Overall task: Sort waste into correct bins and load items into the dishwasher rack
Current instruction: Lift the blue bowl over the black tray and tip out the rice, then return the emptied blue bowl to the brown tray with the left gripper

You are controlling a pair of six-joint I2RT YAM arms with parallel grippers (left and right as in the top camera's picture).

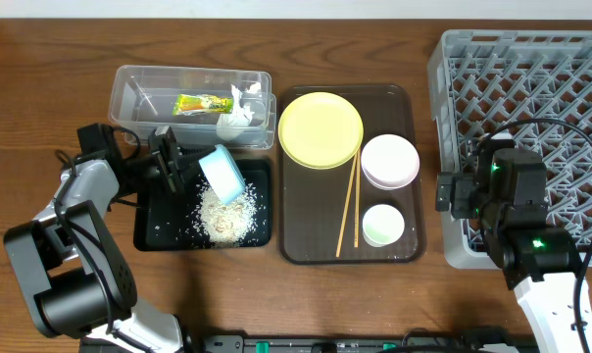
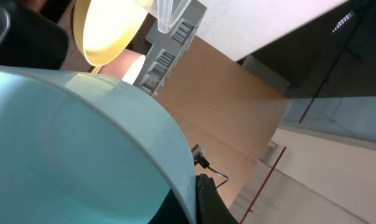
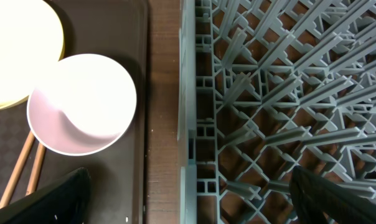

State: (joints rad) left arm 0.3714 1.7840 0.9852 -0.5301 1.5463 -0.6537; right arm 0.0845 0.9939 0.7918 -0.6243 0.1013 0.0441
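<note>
My left gripper (image 1: 190,171) is shut on the rim of the light blue bowl (image 1: 222,173) and holds it tipped over the black tray (image 1: 149,231). A heap of rice scraps (image 1: 225,214) lies in that tray. The bowl fills the left wrist view (image 2: 70,149), with one finger (image 2: 206,200) against its rim. The clear tub (image 1: 129,88) holds the green-and-orange wrapper (image 1: 202,103) and the crumpled white paper (image 1: 239,115). My right gripper (image 3: 188,199) is open and empty over the left wall of the grey rack (image 3: 287,93).
The brown serving tray (image 1: 306,250) holds the yellow plate (image 1: 320,129), the pink bowl (image 1: 390,161), the white cup (image 1: 383,225) and the chopsticks (image 1: 349,206). The rack (image 1: 531,69) stands at the right, beside the serving tray.
</note>
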